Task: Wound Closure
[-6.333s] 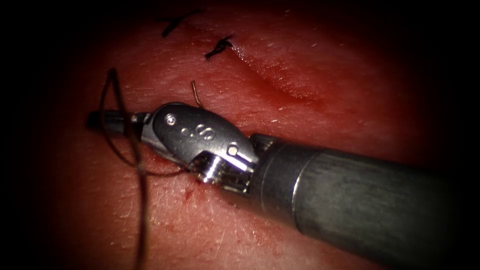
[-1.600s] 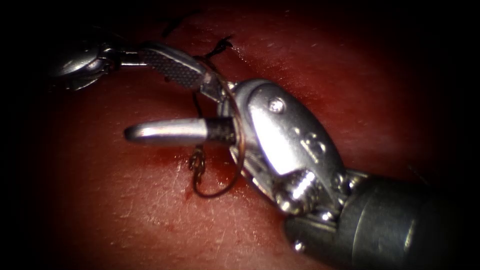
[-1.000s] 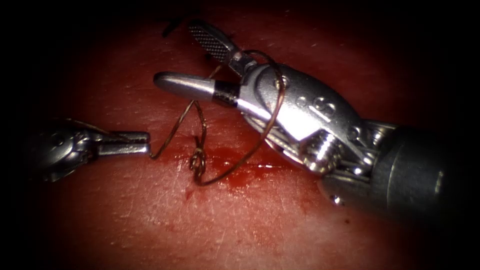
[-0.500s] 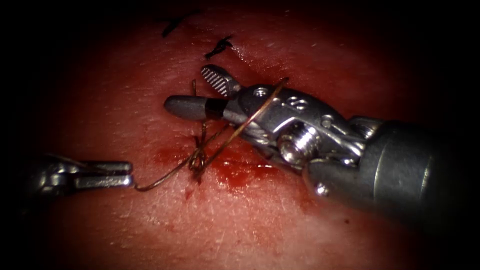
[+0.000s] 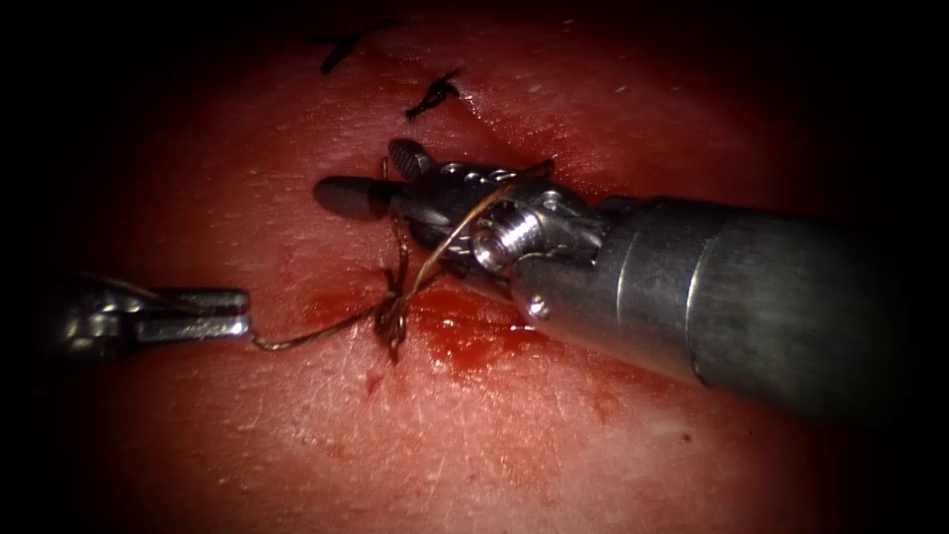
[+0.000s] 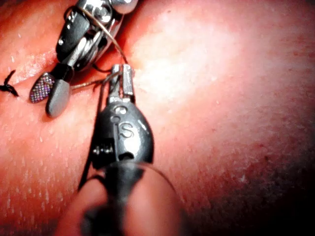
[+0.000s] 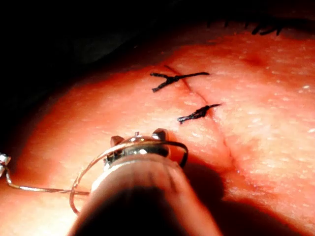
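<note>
The thread (image 5: 326, 331) is the thing in play. It runs from a small knot (image 5: 391, 321) that sits on the cut (image 5: 514, 148), amid the red fluid (image 5: 474, 341) on the tissue (image 5: 494, 445). From the knot one strand lies nearly flat and runs toward the endoscope view's left, where the left tool (image 5: 232, 318) grips its end with the jaws closed on it. Another strand climbs up and to the right from the knot and passes over the body of the right tool (image 5: 395, 178), wrapped as a loop around it behind the jaws. A short tail stands up from the knot toward those jaws.

So the thread's long axis lies roughly across the cut, the left tool at its far left end and well apart from the knot, and the right tool just above and to the right of the knot, the nearer of the two. The right tool's jaws stand parted, one smooth and one with its ridged face showing, and they hold nothing; the short tail lies close by their tips.

The thread looks thin, wiry and bronze-coloured, and its left-hand strand has little slack. No needle can be made out. Along another cut lie two dark finished stitches (image 5: 433, 96) with cut ends.

In the left wrist view the left tool (image 6: 120, 81) pinches the thread (image 6: 86, 84) at its tips.
</note>
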